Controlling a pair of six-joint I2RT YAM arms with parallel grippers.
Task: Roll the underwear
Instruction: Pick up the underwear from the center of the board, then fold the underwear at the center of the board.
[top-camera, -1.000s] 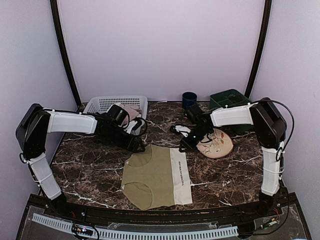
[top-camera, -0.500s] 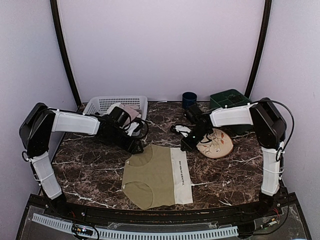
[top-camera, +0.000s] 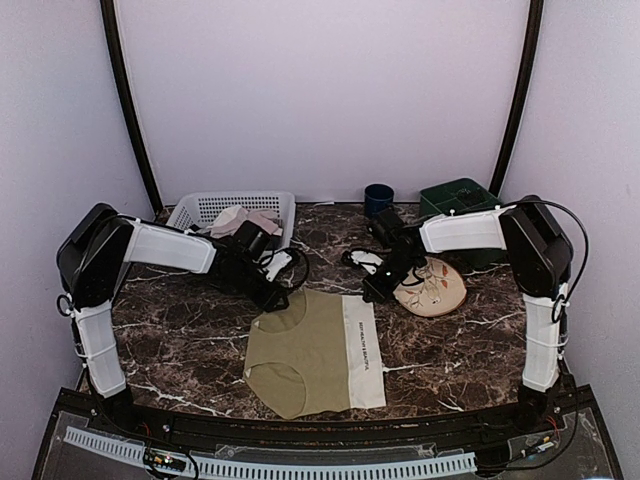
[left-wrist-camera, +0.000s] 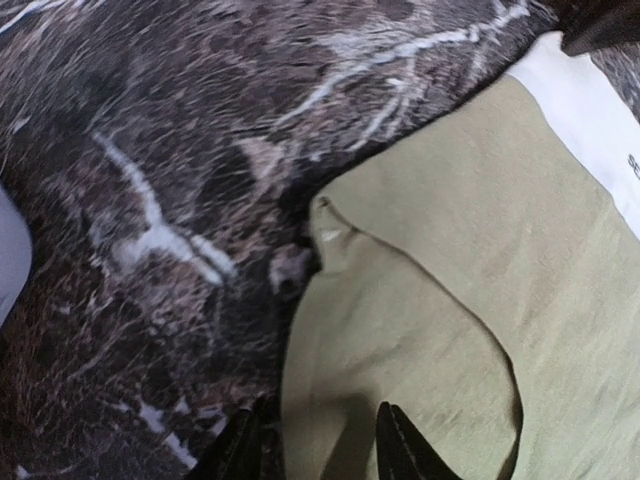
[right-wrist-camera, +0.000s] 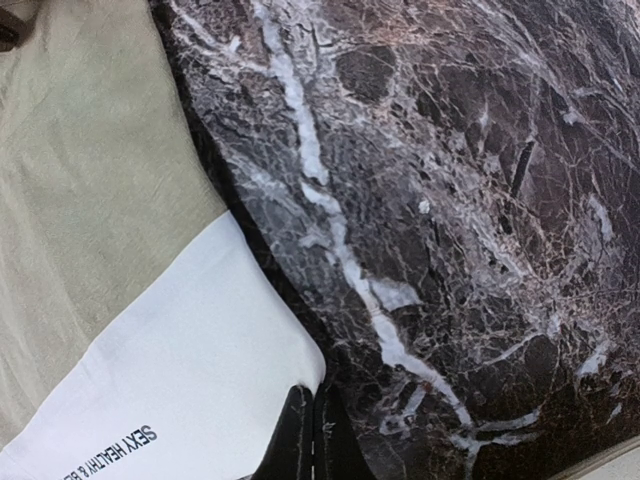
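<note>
The olive-khaki underwear (top-camera: 305, 350) lies flat on the marble table, its cream waistband (top-camera: 363, 350) toward the right. My left gripper (top-camera: 277, 298) is at its far left corner. In the left wrist view the left gripper (left-wrist-camera: 320, 450) is open, jaws apart over the cloth's edge (left-wrist-camera: 420, 300), one on each side of it. My right gripper (top-camera: 372, 292) is at the waistband's far corner. In the right wrist view the right gripper (right-wrist-camera: 312, 425) is shut, with the corner of the waistband (right-wrist-camera: 200, 360) pinched at the fingertips.
A white basket (top-camera: 205, 208) at the back left holds a pale pink garment (top-camera: 262, 222) and a grey one (top-camera: 228, 218). A dark blue cup (top-camera: 378, 198) and a green box (top-camera: 458, 198) stand at the back. A round plate (top-camera: 440, 290) lies right of the right gripper.
My left arm has lowered, and its gripper has stayed at the cloth's far left corner. The right arm and the underwear have not visibly moved.
</note>
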